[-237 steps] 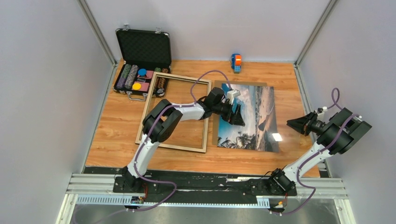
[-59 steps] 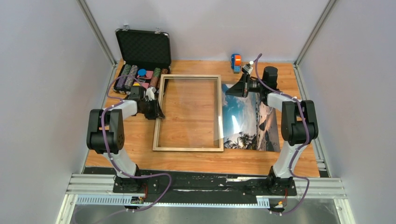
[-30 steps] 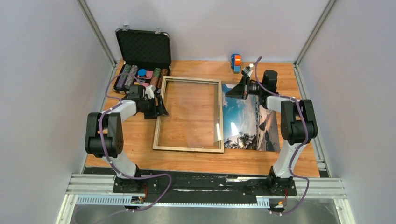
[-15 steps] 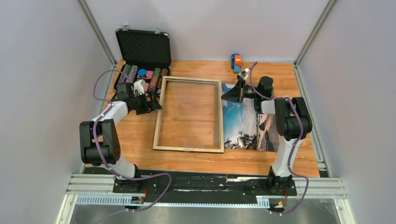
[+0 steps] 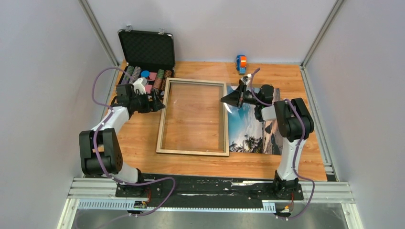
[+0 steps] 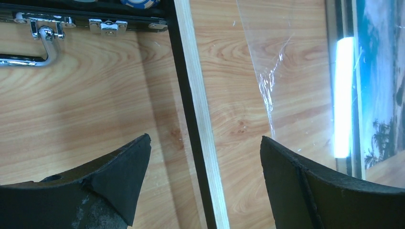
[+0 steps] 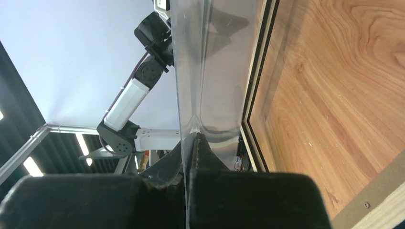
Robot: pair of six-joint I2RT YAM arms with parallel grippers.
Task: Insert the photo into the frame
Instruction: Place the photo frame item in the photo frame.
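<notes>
Reaching toward the table's far left, the left arm holds its left gripper [image 6: 204, 139] low beside the open black chip case [image 5: 146, 50]. Its fingers are spread wide, and between them shows the left rail of the large pale-wood rectangular picture frame [image 5: 191, 152], which lies mid-table. The right arm is folded sharply, with its right gripper [image 7: 193, 138] pinching the clear pane [image 7: 210, 57] at the frame's right side. The glossy beach-scene photo [image 5: 243, 129] lies just right of the frame.
</notes>
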